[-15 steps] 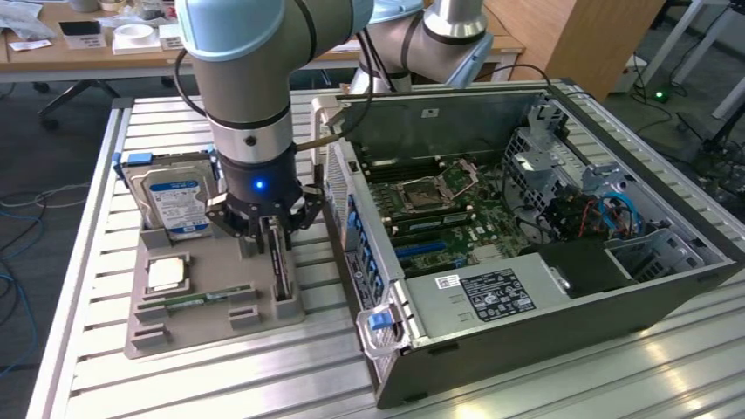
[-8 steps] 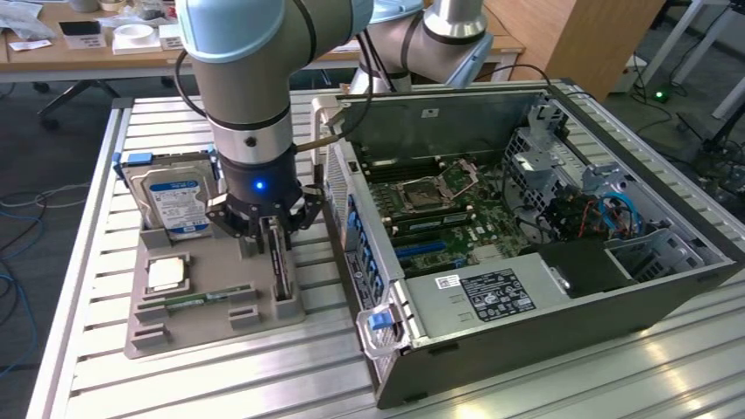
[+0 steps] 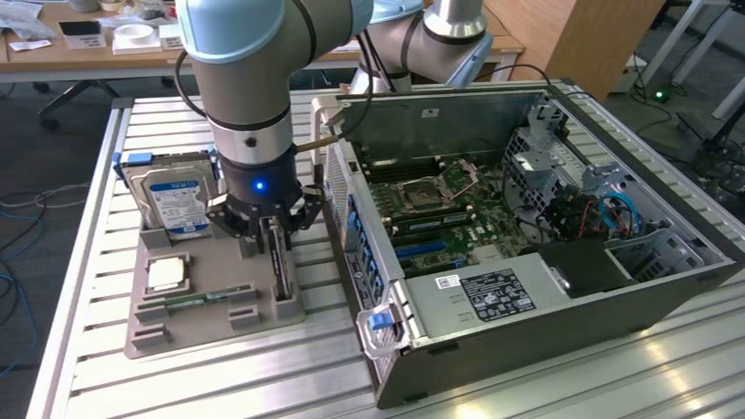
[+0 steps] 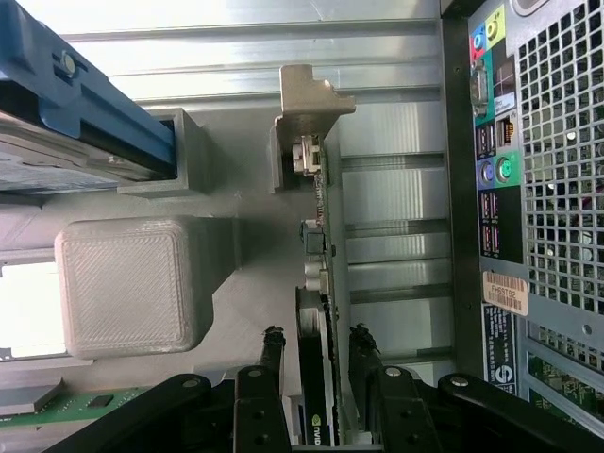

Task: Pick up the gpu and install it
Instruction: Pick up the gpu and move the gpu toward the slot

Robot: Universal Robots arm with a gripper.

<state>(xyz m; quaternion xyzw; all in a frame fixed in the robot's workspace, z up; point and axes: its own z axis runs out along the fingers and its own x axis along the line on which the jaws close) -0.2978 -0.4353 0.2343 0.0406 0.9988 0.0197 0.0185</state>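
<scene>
The grey and pale-blue robot arm [image 3: 239,78] is down over the grey plastic parts holder [image 3: 187,336] on the slatted aluminium worktop [image 3: 209,384]. Its black gripper [image 3: 275,249] sits right on top of the gpu [image 3: 283,279], the thin dark circuit card standing on its long edge in a slot along the holder's side nearest the computer.

From the wrist, the gripper [image 4: 316,338] straddles the card, with one black fingertip [image 4: 274,342] on each face of the gpu [image 4: 318,283]. A sliver of pale background shows between each tip and the card. So the gripper is released, bracketing the card, not clamped on it. The gpu is seated in its slot, not lifted.

Just beside it in the exterior view, towards that view's left, the thick silver hard drive with the blue-and-white label [image 3: 174,201] stands upright in its blue carrier [image 4: 75,94]. In front of the drive a square silver processor chip [image 3: 169,275] lies flat, and a narrow green memory stick [image 3: 192,301] lies along the holder's near part.

To the exterior view's right, the open black and grey computer case [image 3: 652,297] lies on its side, its green motherboard [image 3: 448,205] exposed. Its perforated rear panel with coloured ports [image 4: 557,189] faces the holder, near the gpu.
</scene>
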